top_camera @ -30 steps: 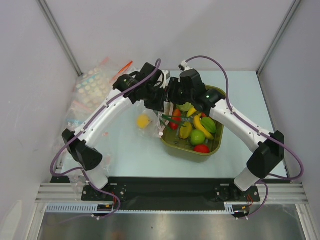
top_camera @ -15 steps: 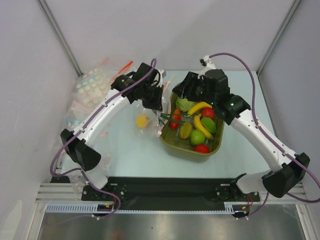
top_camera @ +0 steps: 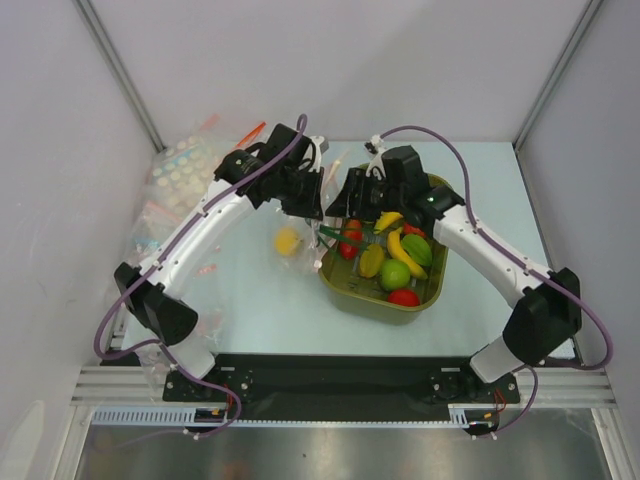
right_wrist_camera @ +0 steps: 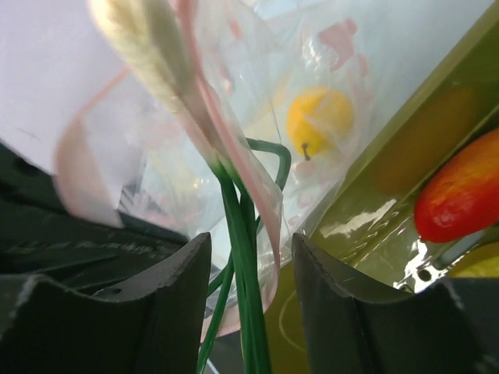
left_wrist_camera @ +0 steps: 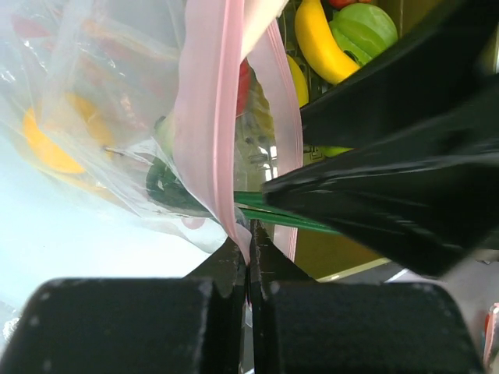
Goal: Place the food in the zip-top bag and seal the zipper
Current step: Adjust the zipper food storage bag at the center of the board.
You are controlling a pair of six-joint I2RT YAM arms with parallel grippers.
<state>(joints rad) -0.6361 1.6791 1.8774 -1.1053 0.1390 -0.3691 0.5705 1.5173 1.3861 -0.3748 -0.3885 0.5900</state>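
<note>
Nearest me on the desk (top_camera: 250,310), the olive tub (top_camera: 360,298) held most of the food: a red tomato (top_camera: 404,296) at its near rim, a green apple (top_camera: 394,274) behind it, then the bananas (top_camera: 404,249). Just left of the tub lay the lemon (top_camera: 287,241); both wrist views showed it through clear film, so I judged it to be inside the zip-top bag (left_wrist_camera: 101,109).

Farther back, the two arms met over the tub's left far corner. The left gripper (left_wrist_camera: 249,253) was clamped shut on the zipper (left_wrist_camera: 204,117), holding the pink strip up so that its long axis ran straight away from the fingers and the mouth gaped toward the tub. The right gripper (right_wrist_camera: 251,241) hung just beside it with its jaws partly apart. They straddled some thin green stalks (right_wrist_camera: 242,226) and the lip of the bag, and I could see them pinching nothing. The stalks ran roughly crosswise, from the tub's left rim into the mouth. A pale blur above them I could not identify.

So the relation that mattered was this: the opening sat immediately to the left of the right gripper, while the remaining food sat to its right and nearer me. The right arm was the closer one to the tub, and the left was busy holding the mouth up.

Farthest off, in the left corner, lay a heap of dotted bags (top_camera: 180,172), well apart from the work.
</note>
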